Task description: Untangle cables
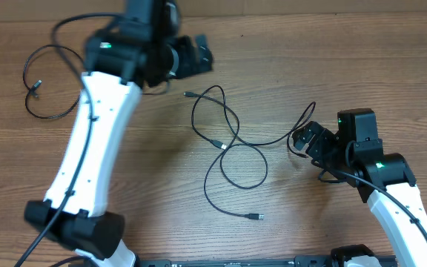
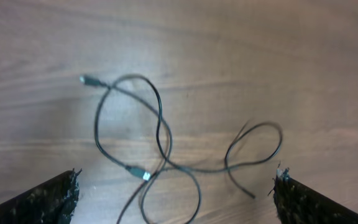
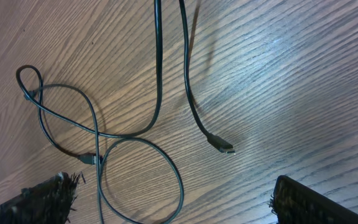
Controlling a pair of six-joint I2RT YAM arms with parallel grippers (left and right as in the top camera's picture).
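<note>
Thin black cables [image 1: 224,146] lie crossed in loose loops at the middle of the wooden table, with small plug ends [image 1: 256,216] sticking out. My left gripper [image 1: 199,53] hovers at the far side of them, open, and in the left wrist view the loops [image 2: 160,118] lie ahead of the gripper [image 2: 176,180]. My right gripper [image 1: 302,141] is open just right of the tangle, by a small cable loop. In the right wrist view a cable [image 3: 160,74] and a plug [image 3: 224,147] lie on the table ahead of the gripper [image 3: 173,186]. Nothing is held.
A separate black cable [image 1: 50,81] lies in a loop at the far left of the table, with its plug end beside it. The left arm [image 1: 95,141] stretches across the left side of the table. The table's far edge runs along the top.
</note>
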